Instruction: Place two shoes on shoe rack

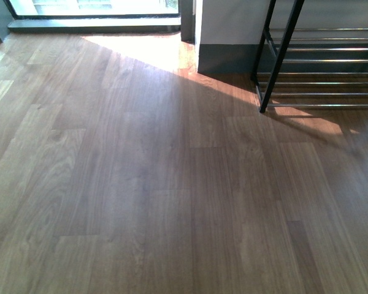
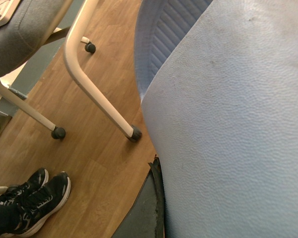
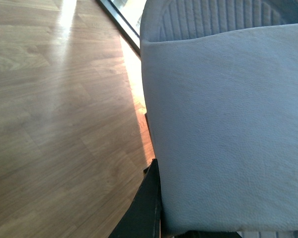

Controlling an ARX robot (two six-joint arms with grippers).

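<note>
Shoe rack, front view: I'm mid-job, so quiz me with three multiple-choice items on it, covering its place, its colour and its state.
1. Where does the shoe rack show in the front view?
A. lower left
B. upper right
C. dead centre

2. What colour is its frame?
A. black
B. white
C. red

3. In what state are the bars that show?
A. loaded with a pair of shoes
B. draped with a cloth
C. bare, with no shoes on them

Answers:
1 B, since the rack stands at the upper right edge of the picture, partly cut off.
2 A, since the slanted posts are black while the thin bars are silver.
3 C, since only the wall and floor show between the bars.
</note>
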